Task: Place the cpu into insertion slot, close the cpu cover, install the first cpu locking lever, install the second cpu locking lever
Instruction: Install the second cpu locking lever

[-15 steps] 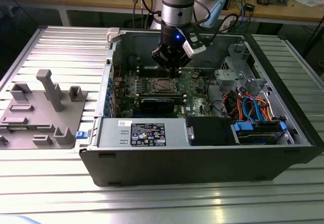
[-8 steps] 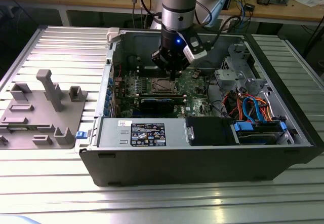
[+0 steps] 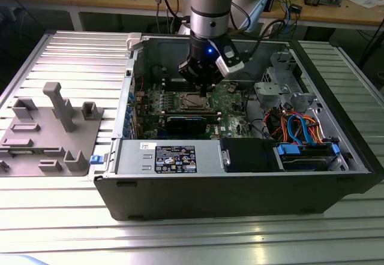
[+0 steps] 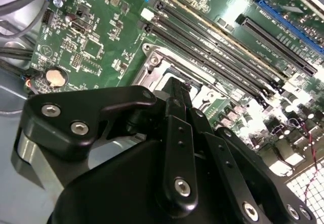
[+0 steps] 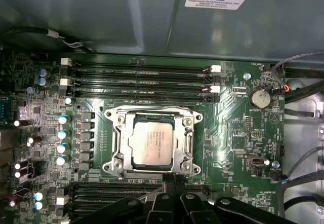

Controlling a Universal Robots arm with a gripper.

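Inside the open computer case (image 3: 240, 181) that lies on the ribbed metal table (image 3: 72, 55), the arm reaches down over the green motherboard (image 3: 231, 100). Its pincer (image 3: 204, 88) hangs just above the socket, close to the socket edge that faces the case's far wall. In the first wrist view the pincer (image 5: 174, 183) has its black fingertips (image 5: 169, 181) drawn together to a narrow point just beside one edge of the socket, with nothing between them; whether they touch the frame cannot be told. The second wrist view shows the same pincer (image 4: 174, 89) with its fingers pressed together over the socket.

The cpu (image 5: 151, 143) lies flat in the socket, its pale metal top showing. The cpu cover (image 5: 117, 142) lies down around it, a silver frame with the chip showing through its centre window. Black memory slots (image 5: 142, 82) run along the far side of the socket in the first wrist view, and a round coin battery (image 5: 260, 98) sits near a corner of the board.

Toward the table's edge on the exterior view's left stands a grey plastic fixture (image 3: 51, 130), right beside the case.
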